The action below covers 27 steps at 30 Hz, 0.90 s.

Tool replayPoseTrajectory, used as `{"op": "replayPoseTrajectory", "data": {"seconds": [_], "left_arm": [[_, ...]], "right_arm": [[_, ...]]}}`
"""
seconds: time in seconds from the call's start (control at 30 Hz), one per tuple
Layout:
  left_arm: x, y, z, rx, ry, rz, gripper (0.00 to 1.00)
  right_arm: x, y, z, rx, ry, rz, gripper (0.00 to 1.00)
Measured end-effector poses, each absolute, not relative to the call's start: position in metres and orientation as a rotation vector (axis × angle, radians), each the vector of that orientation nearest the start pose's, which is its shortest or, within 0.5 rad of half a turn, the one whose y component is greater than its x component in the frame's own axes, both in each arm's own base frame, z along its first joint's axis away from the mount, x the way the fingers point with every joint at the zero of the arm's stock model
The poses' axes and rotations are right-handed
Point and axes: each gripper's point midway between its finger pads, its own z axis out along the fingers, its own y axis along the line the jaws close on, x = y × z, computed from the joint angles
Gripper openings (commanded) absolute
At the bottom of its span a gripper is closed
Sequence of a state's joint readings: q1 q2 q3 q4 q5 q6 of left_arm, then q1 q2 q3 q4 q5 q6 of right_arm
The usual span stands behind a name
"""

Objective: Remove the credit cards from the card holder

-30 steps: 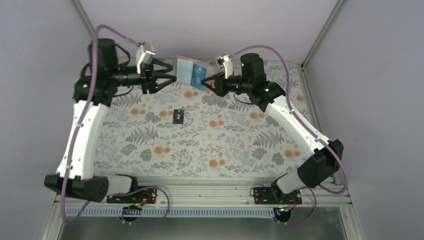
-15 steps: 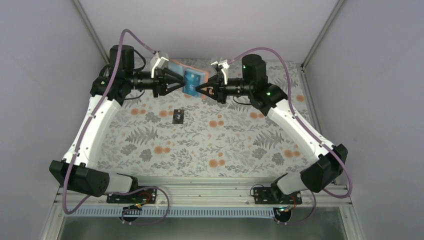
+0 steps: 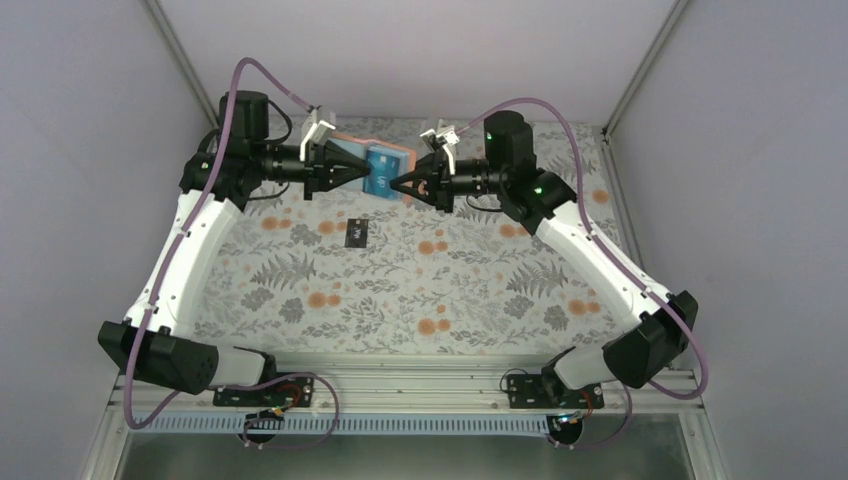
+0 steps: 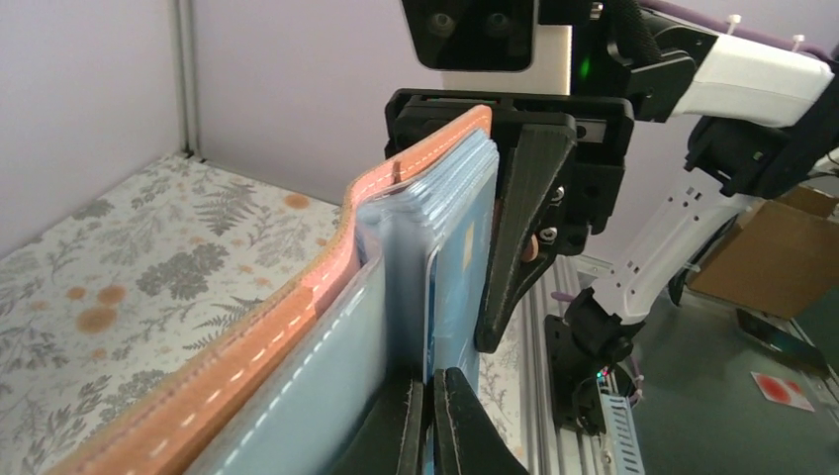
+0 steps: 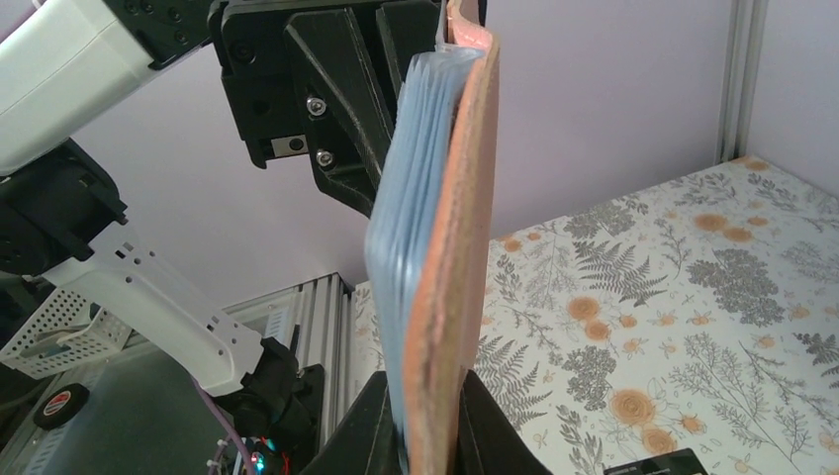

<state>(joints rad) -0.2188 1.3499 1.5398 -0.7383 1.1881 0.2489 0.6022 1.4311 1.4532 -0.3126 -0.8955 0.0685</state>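
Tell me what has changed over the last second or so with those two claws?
The left gripper swung in to the right, up to the card holder, and went from open to shut on the edge of a blue card in a pocket. Unchanged: the right gripper grips the holder in the air, nudged only slightly, and the black card lies on the table.
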Motion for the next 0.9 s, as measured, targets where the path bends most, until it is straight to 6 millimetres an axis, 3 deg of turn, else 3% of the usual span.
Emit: {"op": "replayPoseTrajectory", "data": {"seconds": [0.1,0.33,0.57,0.73,0.9], "left_arm": [[0.262,-0.223,0.407,1.114,1.585,-1.232,0.02],[0.252,-0.222,0.412,1.130,1.561,-1.277,0.03],[0.250,-0.219,0.414,1.133,1.549,-1.273,0.02],[0.248,-0.219,0.415,1.138,1.545,-1.276,0.03],[0.247,-0.219,0.415,1.144,1.537,-1.274,0.03]], "right_arm": [[0.252,0.336,0.390,-1.129,1.576,1.270,0.34],[0.243,0.334,0.392,-1.150,1.529,1.257,0.37],[0.240,0.332,0.393,-1.154,1.514,1.249,0.23],[0.241,0.332,0.393,-1.152,1.513,1.247,0.04],[0.240,0.332,0.393,-1.154,1.513,1.257,0.04]]}}
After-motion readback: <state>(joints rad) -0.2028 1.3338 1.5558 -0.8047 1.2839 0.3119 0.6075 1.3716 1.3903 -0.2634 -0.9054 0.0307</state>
